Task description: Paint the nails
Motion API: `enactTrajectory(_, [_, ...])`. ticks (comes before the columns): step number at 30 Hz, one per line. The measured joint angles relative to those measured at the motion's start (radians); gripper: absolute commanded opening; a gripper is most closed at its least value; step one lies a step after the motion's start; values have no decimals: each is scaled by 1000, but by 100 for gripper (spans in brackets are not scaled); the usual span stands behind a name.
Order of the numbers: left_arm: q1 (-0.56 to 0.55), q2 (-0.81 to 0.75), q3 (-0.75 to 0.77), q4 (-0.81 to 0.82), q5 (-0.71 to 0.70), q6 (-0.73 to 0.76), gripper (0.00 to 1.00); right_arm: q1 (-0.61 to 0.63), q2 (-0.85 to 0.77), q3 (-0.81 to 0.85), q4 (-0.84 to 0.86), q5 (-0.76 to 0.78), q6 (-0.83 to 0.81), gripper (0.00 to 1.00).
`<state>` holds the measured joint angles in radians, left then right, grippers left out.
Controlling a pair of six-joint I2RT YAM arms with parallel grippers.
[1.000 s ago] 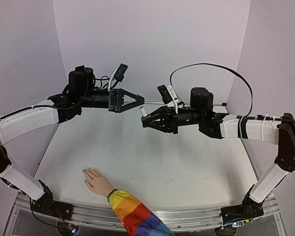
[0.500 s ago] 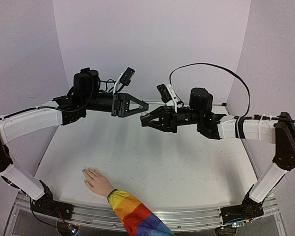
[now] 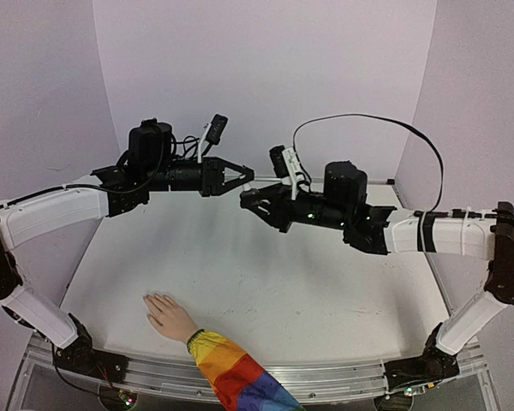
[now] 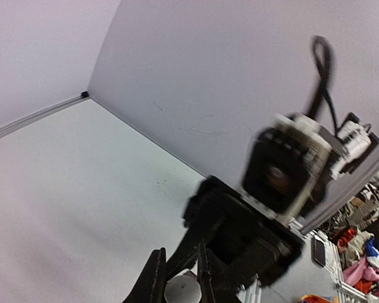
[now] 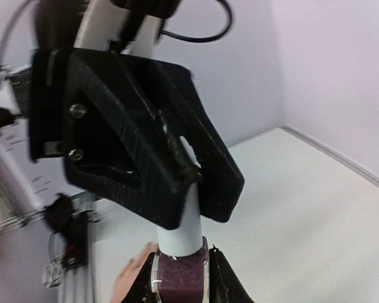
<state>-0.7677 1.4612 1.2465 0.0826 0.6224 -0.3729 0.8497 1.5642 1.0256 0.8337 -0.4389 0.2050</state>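
Note:
The pale beige hand [image 3: 168, 316] with a rainbow-striped sleeve [image 3: 236, 373] lies flat near the table's front left. Its nails [image 3: 151, 299] are too small to make out. High above the table's middle the two grippers meet tip to tip. My right gripper [image 5: 182, 270] is shut on a small dark purple bottle [image 5: 180, 281], held upright. My left gripper [image 4: 180, 282] is shut on the bottle's white cap [image 5: 184, 228], seen end-on as a white disc [image 4: 182, 293] in the left wrist view. From above, the left gripper [image 3: 248, 177] touches the right gripper [image 3: 248, 199].
White table [image 3: 325, 291] with lavender walls behind and at both sides. A metal rail [image 3: 343, 378] runs along the near edge by the arm bases. A black cable [image 3: 368, 122] loops above the right arm. The hand [image 5: 127, 279] shows blurred below the bottle.
My left gripper has moved right to the right gripper and gone from open to shut on the white cap. The right arm has shifted slightly left. The hand has stayed put.

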Motion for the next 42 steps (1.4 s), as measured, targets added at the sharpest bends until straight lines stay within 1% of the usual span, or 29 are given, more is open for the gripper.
enactTrajectory(1, [8,0,0,-13,-29,2,0,48,-1,9,-24,172,-31,0])
enactTrajectory(2, [14,0,0,-23,-45,2,0,84,3,21,-46,382,-72,0])
enactTrajectory(3, [16,-1,0,-32,-54,3,0,153,9,27,-53,512,-107,0])
enactTrajectory(4, [15,-1,1,-39,-62,3,0,195,18,34,-55,648,-150,0])
enactTrajectory(5, [13,-1,1,-44,-69,3,0,228,30,41,-52,756,-191,0])
enactTrajectory(7, [11,-1,2,-62,-82,5,1,264,58,57,-45,895,-255,0])
enactTrajectory(8, [11,-1,2,-68,-87,6,9,270,68,61,-40,925,-280,0])
enactTrajectory(10, [11,-1,2,-85,-96,6,33,268,71,61,-47,915,-307,0])
enactTrajectory(11, [11,-1,3,-93,-95,4,42,257,70,61,-55,877,-314,0])
enactTrajectory(12, [14,-1,5,-100,-86,4,54,237,69,61,-60,811,-318,0])
enactTrajectory(14, [17,1,10,-114,-45,-2,72,195,65,61,-75,678,-315,0])
enactTrajectory(15, [20,1,13,-120,-17,-5,78,161,61,61,-88,568,-306,0])
enactTrajectory(16, [21,1,17,-126,-2,-1,81,135,58,61,-96,488,-291,0])
enactTrajectory(18, [21,1,25,-129,48,-10,84,68,49,61,-108,274,-235,0])
enactTrajectory(20, [21,-2,28,-126,81,-10,84,5,47,62,-99,65,-169,0])
enactTrajectory(22, [21,-5,28,-126,106,-10,83,-40,47,65,-95,-102,-107,0])
enactTrajectory(25, [21,-13,28,-121,133,-13,79,-63,48,71,-78,-274,-31,0])
enactTrajectory(28, [21,-19,28,-105,147,-19,70,-57,48,79,-46,-402,28,0])
enactTrajectory(31, [21,-21,28,-96,160,-23,56,-52,48,81,-21,-464,63,0])
enactTrajectory(33, [21,-21,27,-90,166,-23,49,-50,48,81,-11,-483,84,0])
enactTrajectory(38, [13,-23,27,-79,175,-18,38,-58,48,80,8,-470,113,0])
enactTrajectory(42, [7,-23,21,-78,180,-18,23,-69,48,80,19,-435,132,0])
